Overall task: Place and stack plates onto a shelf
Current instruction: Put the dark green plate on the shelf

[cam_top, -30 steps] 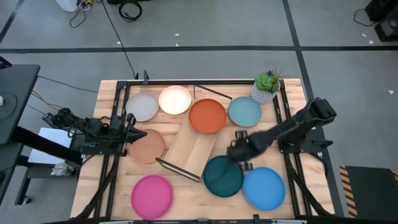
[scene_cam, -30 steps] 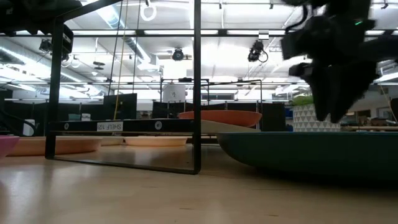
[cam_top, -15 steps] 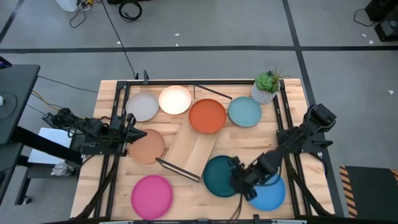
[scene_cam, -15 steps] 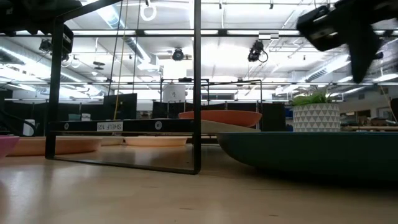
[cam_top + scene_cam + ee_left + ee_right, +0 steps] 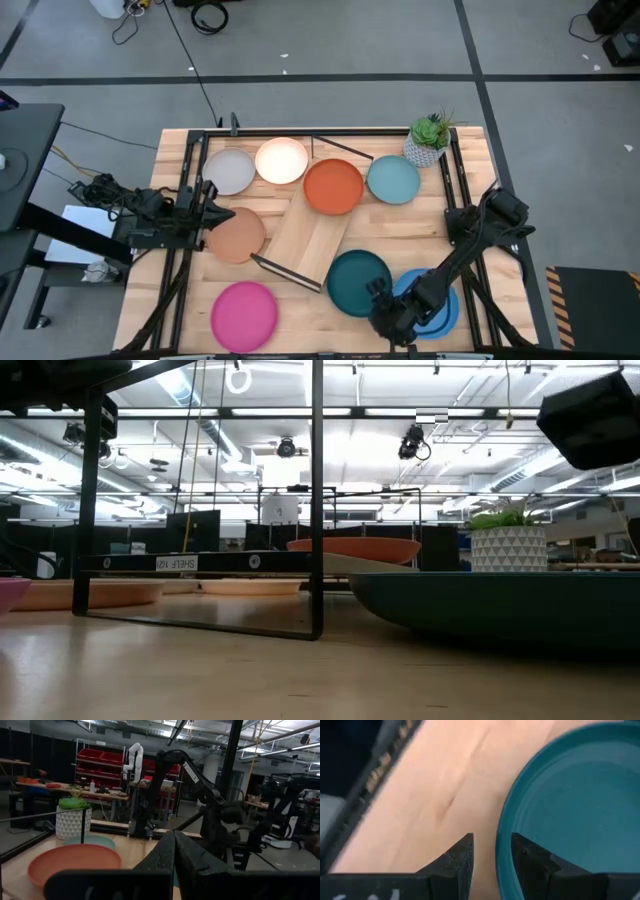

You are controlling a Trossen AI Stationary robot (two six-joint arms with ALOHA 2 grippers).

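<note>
Robotics lab, red parts bins point(image 5: 101, 759), white robot arm point(image 5: 133, 760), ceiling strip lights point(image 5: 300, 450)

My right arm folds back toward the table's near edge, my right gripper point(image 5: 385, 318) pointing down, fingers point(image 5: 461, 858) slightly parted (a narrow gap). My left gripper point(image 5: 214, 211) waits by the left edge, fingers pressed together.

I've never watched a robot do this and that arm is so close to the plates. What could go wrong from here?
The right hand is open by the rim of the teal plate, which touches the blue plate. A grab there might nudge both. The rim looks thin and shallow, so the fingers could slip off. The shelf sits askew with the orange plate on top of it, so a carried plate might clip its wire frame.
</note>
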